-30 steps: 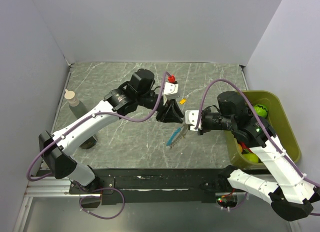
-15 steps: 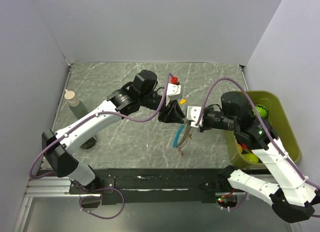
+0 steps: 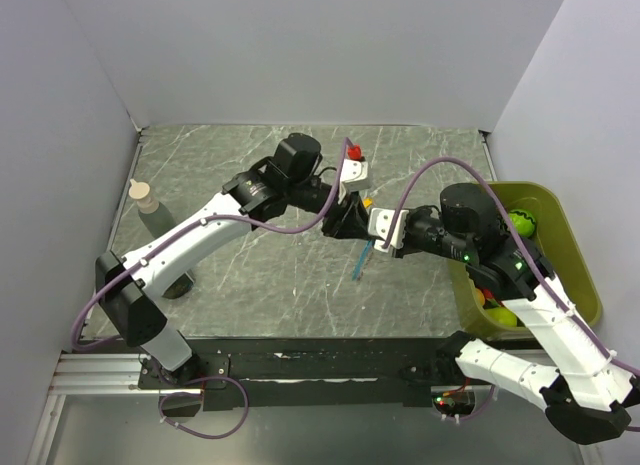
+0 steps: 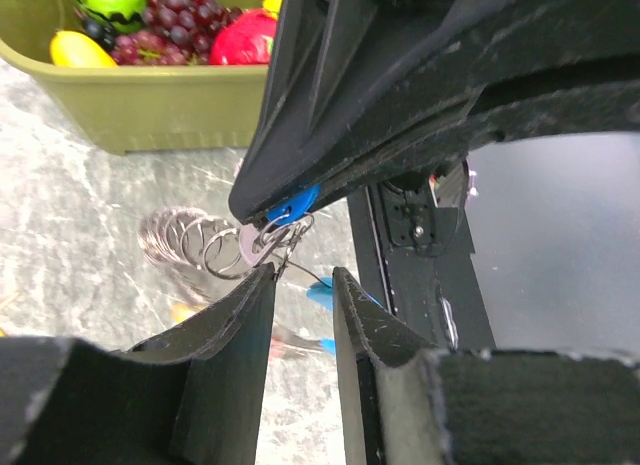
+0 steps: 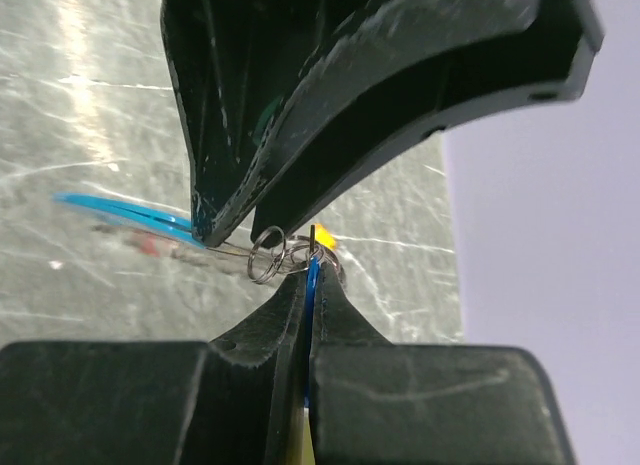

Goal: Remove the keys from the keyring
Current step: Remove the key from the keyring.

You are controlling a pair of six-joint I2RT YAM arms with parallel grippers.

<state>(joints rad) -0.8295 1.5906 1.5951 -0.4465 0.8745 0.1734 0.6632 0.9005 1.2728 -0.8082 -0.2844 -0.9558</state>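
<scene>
My right gripper (image 5: pixel 312 265) is shut on the edge of a small blue key (image 5: pixel 314 277); in the top view this gripper (image 3: pixel 377 231) is in the air over mid-table. From that key the silvery keyring (image 5: pixel 266 255) of linked wire loops hangs out to the left. My left gripper (image 4: pixel 303 277) faces it, jaws apart, one fingertip (image 4: pixel 262 275) touching a thin wire of the keyring (image 4: pixel 222 252). Nothing lies between its pads. The light-blue strip (image 3: pixel 360 260) dangles below both grippers. An orange key (image 3: pixel 367 201) shows just behind them.
An olive bin (image 3: pixel 575 247) holding toy fruit stands at the right edge, beside the right arm. A corked bottle (image 3: pixel 148 205) and a dark cylinder (image 3: pixel 178 283) stand at the left. Purple cables loop over both arms.
My left gripper has barely moved and is still beside the right one. The right gripper has edged up and toward the far side of the table. The light-blue strip has swung from a slant to hang nearly straight down.
</scene>
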